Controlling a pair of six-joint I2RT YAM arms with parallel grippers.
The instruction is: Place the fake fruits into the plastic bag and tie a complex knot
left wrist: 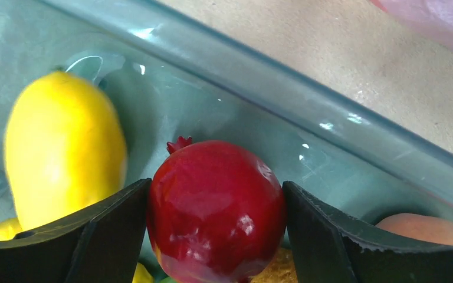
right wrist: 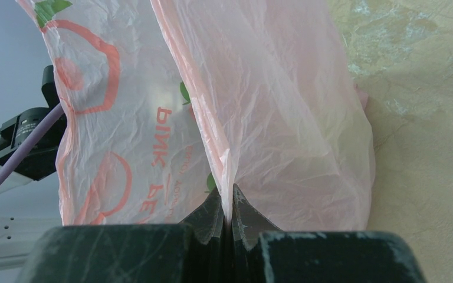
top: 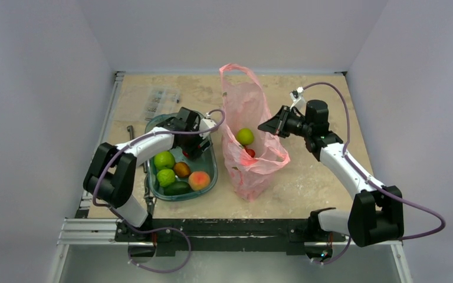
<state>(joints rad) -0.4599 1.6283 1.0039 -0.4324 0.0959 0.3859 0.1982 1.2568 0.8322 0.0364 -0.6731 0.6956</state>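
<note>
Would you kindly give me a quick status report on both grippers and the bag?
Left gripper straddling red pomegranate in teal tub, grip unconfirmed. Right gripper shut on plastic bag rim, mouth held open. Nothing in the way.
</note>
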